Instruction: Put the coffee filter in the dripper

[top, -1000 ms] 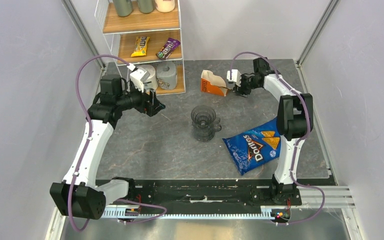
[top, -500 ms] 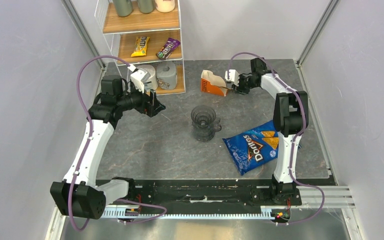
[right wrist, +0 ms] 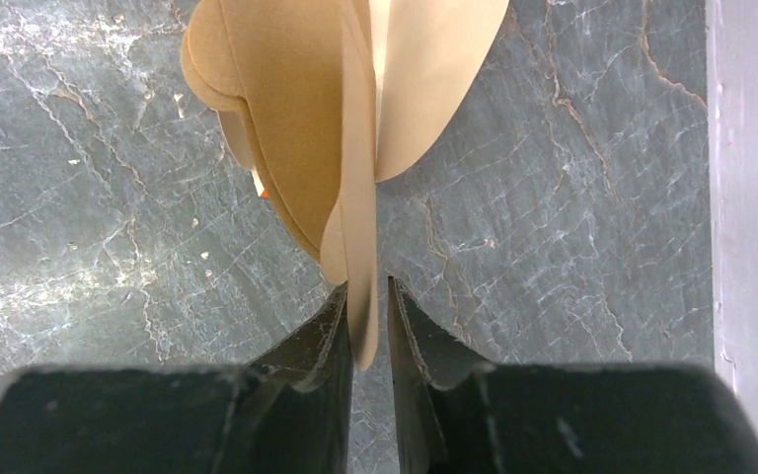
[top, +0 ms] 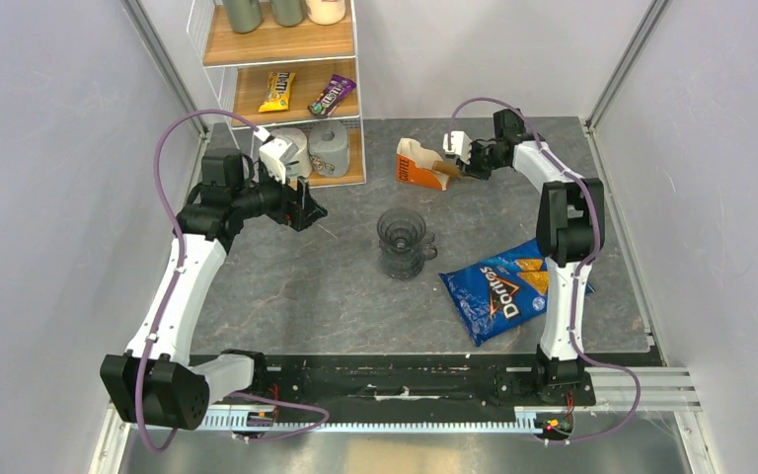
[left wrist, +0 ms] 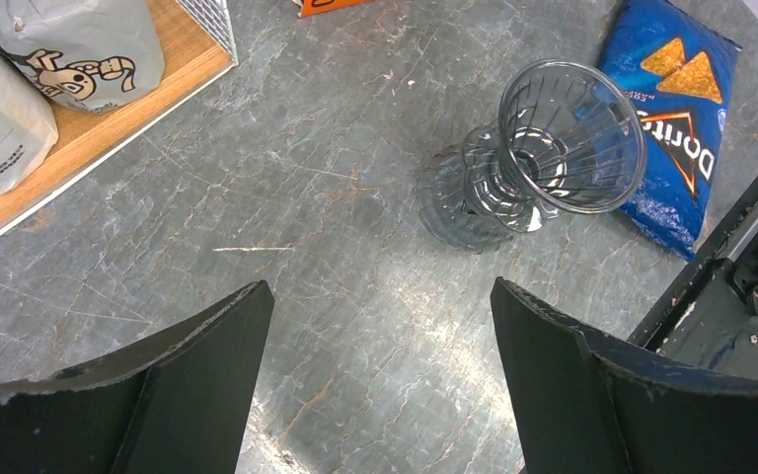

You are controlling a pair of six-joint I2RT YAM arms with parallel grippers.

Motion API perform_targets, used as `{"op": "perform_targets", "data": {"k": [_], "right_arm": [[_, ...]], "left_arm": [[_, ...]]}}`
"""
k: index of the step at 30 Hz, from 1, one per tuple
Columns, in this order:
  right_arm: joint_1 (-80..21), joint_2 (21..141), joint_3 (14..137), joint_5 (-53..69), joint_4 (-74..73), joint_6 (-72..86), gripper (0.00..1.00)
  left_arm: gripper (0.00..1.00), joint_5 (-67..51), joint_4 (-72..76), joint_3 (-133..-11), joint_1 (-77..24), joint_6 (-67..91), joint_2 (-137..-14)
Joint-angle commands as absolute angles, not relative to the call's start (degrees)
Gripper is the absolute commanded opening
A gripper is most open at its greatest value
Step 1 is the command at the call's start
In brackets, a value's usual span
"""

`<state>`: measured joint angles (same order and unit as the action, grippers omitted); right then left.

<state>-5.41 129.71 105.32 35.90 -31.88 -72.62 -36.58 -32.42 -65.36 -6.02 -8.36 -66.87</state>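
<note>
Coffee filter (right wrist: 355, 148) looks thin, light, floppy; best pinched at edge. R hand (right wrist: 367, 291) nearly together round that edge, can't tell if clamped. L hand (left wrist: 380, 286) apart, empty.

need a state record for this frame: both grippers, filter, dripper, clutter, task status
left gripper: open, holding nothing, above the table
right gripper: at the far side, fingers closing on the near edge of the coffee filter
coffee filter: tan paper, fanned out, at the mouth of the filter packet
dripper: upright mid-table, no filter inside
clutter: Doritos bag lying flat, on the right arm's side of the dripper
task status: filter being gripped, not yet in the dripper
</note>
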Motion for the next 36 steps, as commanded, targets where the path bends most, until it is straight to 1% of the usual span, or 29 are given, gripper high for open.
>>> {"op": "perform_targets", "data": {"k": [1,5,7,10,14,15,22,31,34,36], "right_arm": [[-5.58,130.94,107.75,35.69,-31.43,-72.16,0.26],[-5.60,131.78,108.15,35.20,-30.70,-71.50,0.27],[-5.58,132.03,108.28,35.07,-30.56,-71.40,0.25],[-5.62,131.80,108.15,35.02,-30.50,-71.22,0.17],[-5.60,130.17,107.11,34.98,-30.37,-71.28,0.02],[-5.58,129.49,106.78,34.98,-30.21,-71.28,0.00],[-5.26,123.47,105.58,35.33,-30.98,-68.43,0.00],[-5.20,108.71,104.40,36.76,-38.45,-63.28,0.00],[-5.26,103.95,104.88,38.63,-40.43,-57.68,0.00],[-5.35,101.45,106.32,40.63,-41.39,-50.12,0.00]], "left_arm": [[0.89,-37.79,-30.41,-65.23,-5.90,-10.63,-66.84],[0.89,-38.14,-30.45,-65.13,-5.83,-10.51,-67.06],[0.89,-38.23,-30.41,-65.17,-5.80,-10.46,-67.06],[0.89,-38.28,-30.50,-65.21,-5.80,-10.55,-67.06],[0.89,-38.54,-30.39,-65.30,-5.71,-10.67,-67.27],[0.88,-38.58,-30.26,-65.30,-5.76,-10.65,-67.30],[0.89,-38.60,-28.26,-66.33,-5.72,-8.92,-67.51],[0.89,-39.02,-28.23,-71.01,-5.67,-6.28,-66.79],[0.89,-40.13,-29.70,-74.24,-5.74,-3.45,-67.22],[0.89,-42.37,-31.00,-77.11,-5.71,-1.38,-67.71]]}}
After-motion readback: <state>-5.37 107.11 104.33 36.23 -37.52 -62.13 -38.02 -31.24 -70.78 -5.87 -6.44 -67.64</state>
